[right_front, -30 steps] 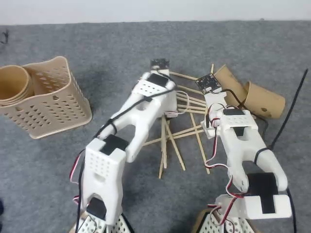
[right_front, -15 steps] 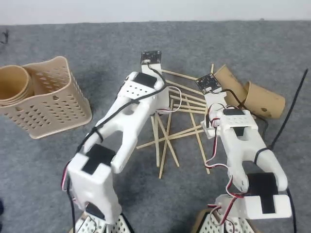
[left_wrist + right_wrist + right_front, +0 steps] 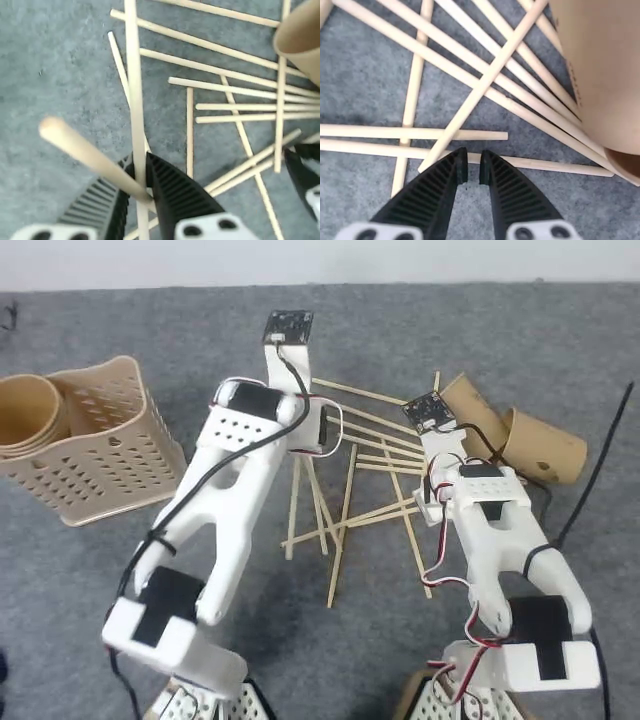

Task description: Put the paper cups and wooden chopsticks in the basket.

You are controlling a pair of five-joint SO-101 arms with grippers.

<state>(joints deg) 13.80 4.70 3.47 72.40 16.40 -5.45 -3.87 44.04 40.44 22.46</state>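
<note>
My left gripper (image 3: 140,164) is shut on two wooden chopsticks (image 3: 133,95); one runs straight ahead, the other (image 3: 82,147) sticks out sideways. In the high view they hang below the left arm as a narrow V (image 3: 298,508) over the loose chopstick pile (image 3: 385,455). My right gripper (image 3: 469,161) is shut with nothing in it, low over crossed chopsticks (image 3: 485,82), beside a lying paper cup (image 3: 600,70). Two brown paper cups (image 3: 474,408) (image 3: 545,446) lie at the right. The beige basket (image 3: 115,455) stands at the left, with stacked paper cups (image 3: 27,415) at its left end.
A black cable (image 3: 600,465) runs down the right side past the cups. Grey carpet (image 3: 180,330) covers the floor between the basket and the pile.
The left arm has risen and swung left toward the basket, carrying two chopsticks out of the pile; some loose ones shifted. The right arm has not moved.
</note>
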